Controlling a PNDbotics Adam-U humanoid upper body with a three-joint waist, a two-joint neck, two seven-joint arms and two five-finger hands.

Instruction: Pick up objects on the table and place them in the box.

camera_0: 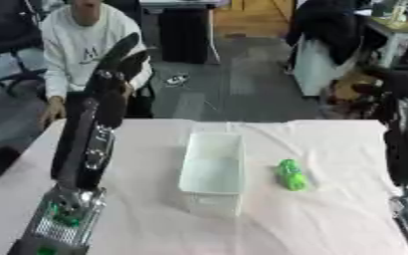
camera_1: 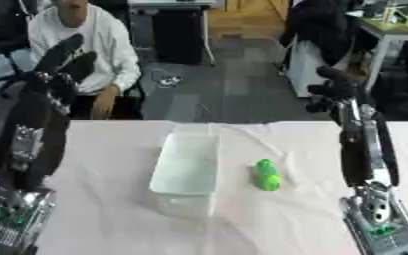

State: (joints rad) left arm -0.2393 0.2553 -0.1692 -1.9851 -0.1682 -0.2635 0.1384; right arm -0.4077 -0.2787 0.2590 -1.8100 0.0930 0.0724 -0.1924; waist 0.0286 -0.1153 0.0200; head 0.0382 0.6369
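Box (camera_0: 213,164): one only, a white, thin-walled plastic tub, rectangular with rounded corners, long side running away from the robot. It stands near the middle of the worktop (camera_0: 329,219) and nothing shows inside it. The worktop is covered by a single pale, faintly pinkish cloth with soft creases, most of them to the right of the box.

One object lies on the cloth: a bright green item (camera_0: 290,175), elongated and lumpy, glossy like plastic, lying just beside the box on its right, apart from the wall and roughly parallel to it. Its exact kind cannot be made out, and no label or writing can be read on it or on the box.

Two arms are raised, one at each side, black with silver joints and small green lights near their bases. The left hand (camera_0: 119,56) is held up above the left part of the worktop, fingers straight and spread, holding nothing. The right hand (camera_1: 334,89) is up at the far right, well apart from the green item; its fingers look bent, with nothing in them, though how far they are curled I cannot tell.
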